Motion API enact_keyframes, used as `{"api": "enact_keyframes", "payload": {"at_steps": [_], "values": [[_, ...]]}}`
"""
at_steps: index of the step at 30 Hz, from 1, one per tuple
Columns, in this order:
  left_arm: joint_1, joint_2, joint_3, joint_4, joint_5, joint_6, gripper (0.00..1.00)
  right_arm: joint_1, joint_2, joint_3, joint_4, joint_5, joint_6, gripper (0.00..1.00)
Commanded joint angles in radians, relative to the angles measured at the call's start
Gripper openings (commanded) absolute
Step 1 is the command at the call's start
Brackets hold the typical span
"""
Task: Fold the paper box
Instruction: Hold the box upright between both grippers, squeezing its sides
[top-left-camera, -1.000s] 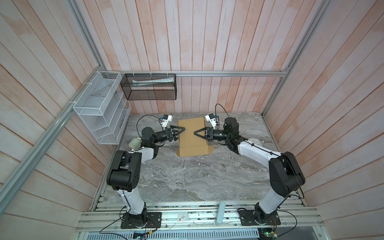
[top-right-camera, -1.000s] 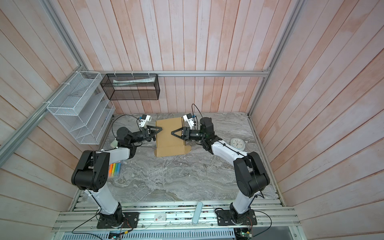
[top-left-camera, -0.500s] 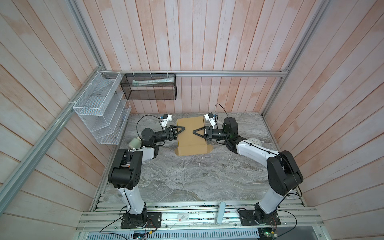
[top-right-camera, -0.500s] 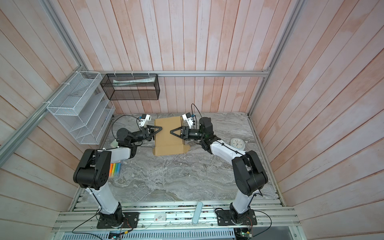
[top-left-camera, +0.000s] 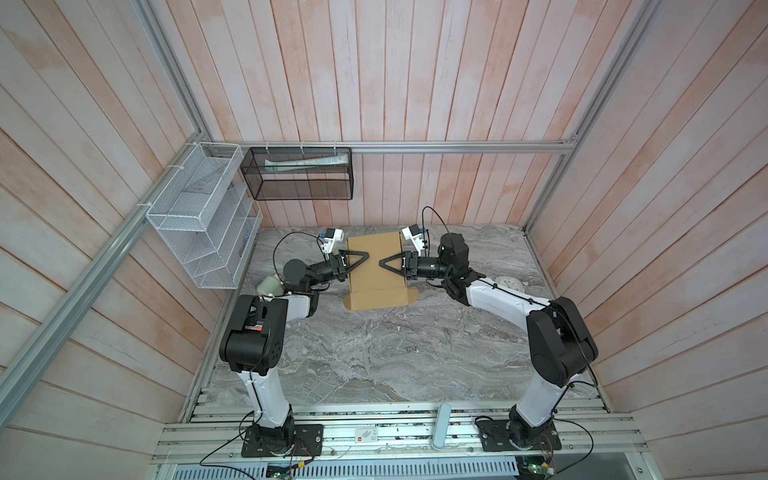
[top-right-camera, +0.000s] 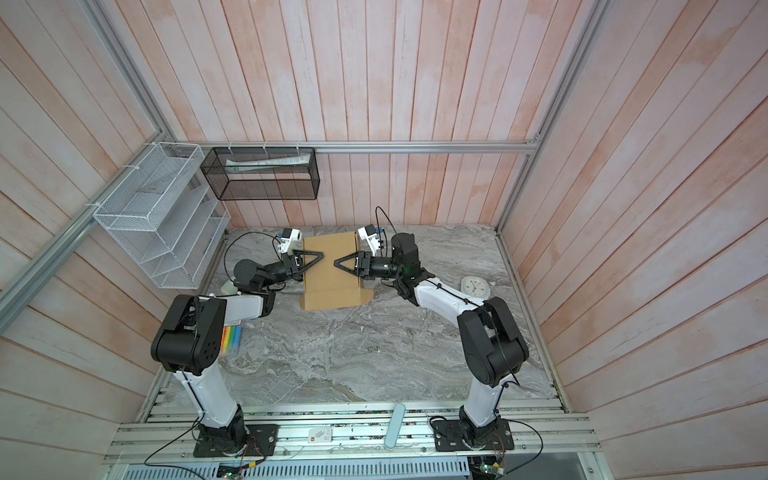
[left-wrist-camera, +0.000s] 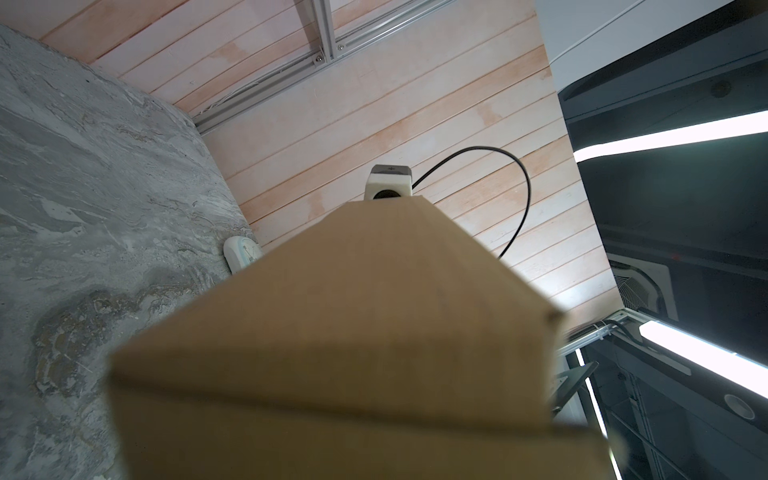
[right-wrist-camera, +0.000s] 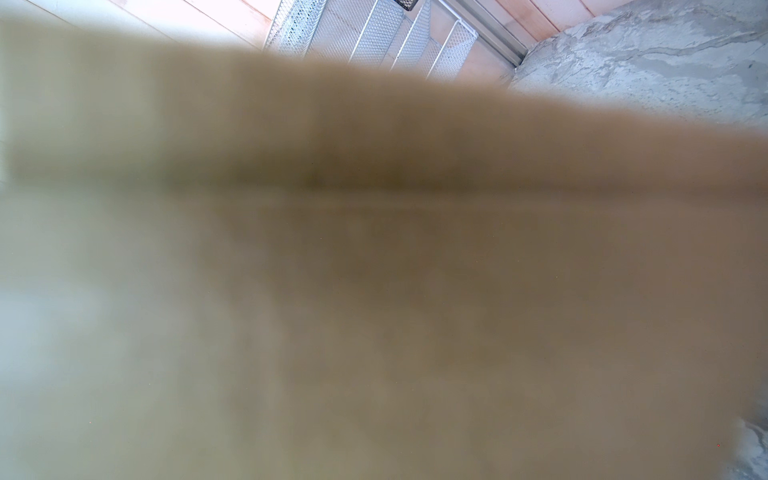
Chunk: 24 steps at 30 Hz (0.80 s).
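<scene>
Paper box (top-left-camera: 376, 278) slightly leftward now; left fingers (top-left-camera: 365, 252), right fingers (top-left-camera: 382, 262) over opposite edges, grip indiscernible

White arm links (top-left-camera: 266, 390), black joints (top-left-camera: 253, 332), thin black cables (left-wrist-camera: 482, 147)

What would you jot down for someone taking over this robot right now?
Left gripper: reaches over the paper box from its left edge; open or shut, cannot tell.
Right gripper: same from the right edge, tips facing; grip also unclear.
Box: held up above the table, near flap looks flat.
Done: not a closed box yet; side folds unclear.
Left: fold remaining flaps, close it.
</scene>
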Motion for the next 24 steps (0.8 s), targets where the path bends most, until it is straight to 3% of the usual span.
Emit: {"api": "enact_keyframes", "payload": {"at_steps": [1, 13, 24], "values": [[-0.006, 0.024, 0.031, 0.085, -0.020, -0.035, 0.69, 0.013, 0.028, 0.037, 0.016, 0.018, 0.010, 0.53], [-0.008, 0.039, 0.028, 0.120, -0.015, -0.065, 0.65, 0.027, 0.049, 0.059, 0.015, 0.021, 0.017, 0.53], [-0.012, 0.011, 0.017, 0.007, 0.039, 0.011, 0.62, 0.028, 0.057, 0.098, -0.058, 0.010, -0.027, 0.52]]}}
